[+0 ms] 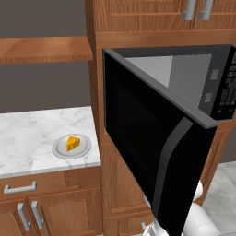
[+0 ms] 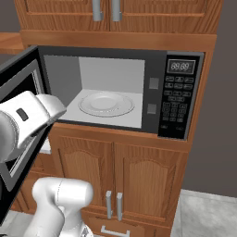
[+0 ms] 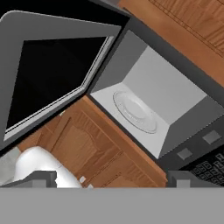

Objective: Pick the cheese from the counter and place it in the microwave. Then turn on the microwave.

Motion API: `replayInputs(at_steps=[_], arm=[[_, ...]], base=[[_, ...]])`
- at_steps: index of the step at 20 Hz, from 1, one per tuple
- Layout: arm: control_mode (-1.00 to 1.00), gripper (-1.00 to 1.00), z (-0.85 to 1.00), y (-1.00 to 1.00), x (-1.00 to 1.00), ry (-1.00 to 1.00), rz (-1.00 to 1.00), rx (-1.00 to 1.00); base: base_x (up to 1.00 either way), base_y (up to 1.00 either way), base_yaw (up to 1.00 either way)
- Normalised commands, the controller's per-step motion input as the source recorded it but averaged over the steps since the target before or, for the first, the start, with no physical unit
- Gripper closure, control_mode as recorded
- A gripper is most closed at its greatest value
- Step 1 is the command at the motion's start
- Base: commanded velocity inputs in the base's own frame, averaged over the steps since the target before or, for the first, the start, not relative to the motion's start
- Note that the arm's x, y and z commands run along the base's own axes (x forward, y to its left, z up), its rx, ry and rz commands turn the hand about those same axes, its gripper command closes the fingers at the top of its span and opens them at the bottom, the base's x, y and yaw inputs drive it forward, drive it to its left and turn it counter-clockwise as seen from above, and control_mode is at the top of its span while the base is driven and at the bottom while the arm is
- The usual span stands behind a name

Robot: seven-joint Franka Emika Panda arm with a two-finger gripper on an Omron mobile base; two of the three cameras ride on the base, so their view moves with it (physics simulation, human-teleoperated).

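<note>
While still on its round grey plate, sits upright near the right edge of the counter: the cheese, an orange-yellow wedge with holes. Just right of that marble slab, built into tall wooden cabinets: the microwave, its door swung fully open toward the camera, dark glass and curved handle facing outward. Inside, on the light grey floor of the cavity: a clear glass turntable, bare. At the right of the cavity: the black button panel and a small display showing digits too blurred to read. Above the counter, against the grey wall: a brown wooden shelf. Below the slab: a drawer and cabinet doors with silver handles. Seen in the hand view, tilted: the open cavity and turntable, with the gripper spread wide, one dark fingertip at each side of the lower edge, holding nothing, well apart from the cheese and in front of the wooden doors under the oven. Partly visible in the right base view: the white arm, raised beside the open door.
</note>
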Motion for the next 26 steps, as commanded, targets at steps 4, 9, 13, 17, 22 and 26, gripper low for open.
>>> replayInputs(at_steps=[4,9,13,17,22,26], arm=[[-1.0,-1.0,-0.05,-0.08,0.31,0.05,-0.05,0.13],[-1.0,-1.0,-0.06,-0.09,0.19,0.01,-0.02,0.1],[-1.0,-1.0,0.0,-0.04,0.13,0.0,0.0,0.06],[-1.0,-1.0,0.0,0.0,0.16,0.0,0.0,0.06],[-1.0,-1.0,0.0,0.0,0.22,0.01,0.0,0.05],[-1.0,-1.0,0.0,0.0,0.17,0.01,0.0,0.04]], base=[[0.0,0.0,0.0],[0.0,0.0,0.0],[0.0,0.0,0.0],[0.0,0.0,0.0],[0.0,0.0,0.0],[0.0,0.0,0.0]])
